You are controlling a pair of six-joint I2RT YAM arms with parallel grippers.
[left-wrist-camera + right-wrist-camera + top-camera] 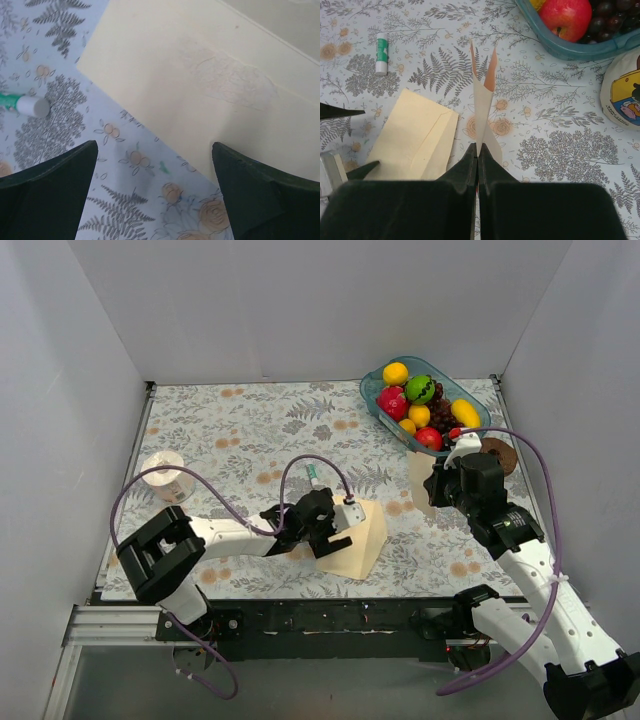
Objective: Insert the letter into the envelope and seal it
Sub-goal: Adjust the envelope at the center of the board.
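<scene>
Top view: a white-walled enclosure and a floral-print worktop (250,430) are noted. The envelope (360,542) is laid flat near the front edge, partly under the left gripper (340,525).

Left wrist view: that gripper's jaws are seen spread wide above the envelope's edge.

Right wrist view: the letter (483,95) is pinched edge-on in the right gripper (477,150), just beside the envelope. The envelope is best pinned down before the letter is fed in.

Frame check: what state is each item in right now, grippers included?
left gripper: open, holding nothing, over the envelope's edge.
right gripper: shut on the letter.
letter: pinched and bent, held on edge, outside the envelope.
envelope: flat on the table, letter not in it.
glue stick: lying on its side, untouched.
basket: full of fruit.
</scene>
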